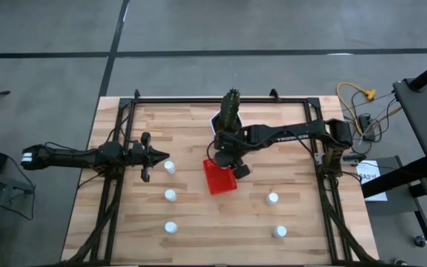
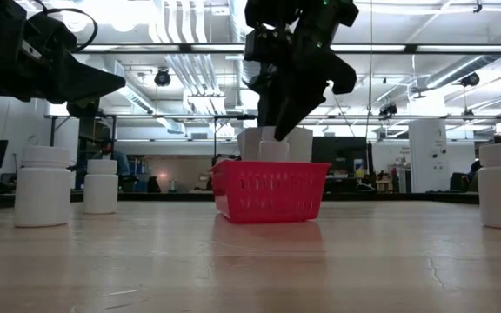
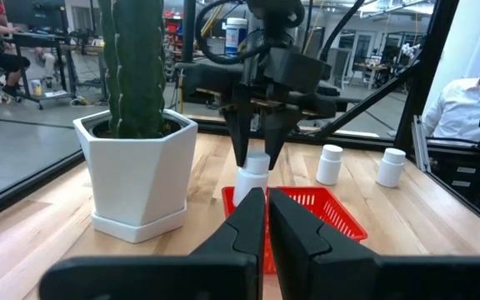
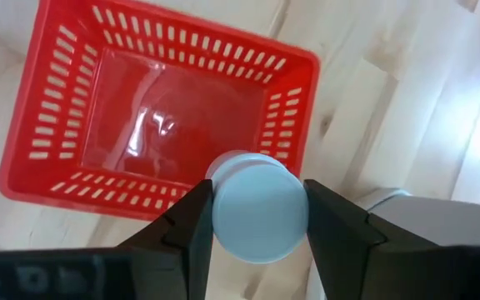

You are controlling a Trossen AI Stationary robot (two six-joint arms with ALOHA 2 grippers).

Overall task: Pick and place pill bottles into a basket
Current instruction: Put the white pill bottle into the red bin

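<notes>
Step in hand: placement. The right gripper (image 4: pixel 257 218) hangs over the basket (image 1: pixel 219 178) at centre frame of the high view, jaws partly open and clamped on a pill bottle (image 4: pixel 258 208) by its round cap. The bottle sits above the basket's far rim – not yet inside. The next move, in my judgement, calls for a slight shift toward the basket's middle, then a lowering and release.

The left gripper (image 1: pixel 146 153) waits at left of the high view, jaws closed and empty, beside a standing bottle (image 1: pixel 170 167).

Materials: the basket is bright red slotted plastic, rectangular, empty – the bottles are smooth white cylinders, and the bench (image 1: pixel 287 176) is pale planked wood
</notes>
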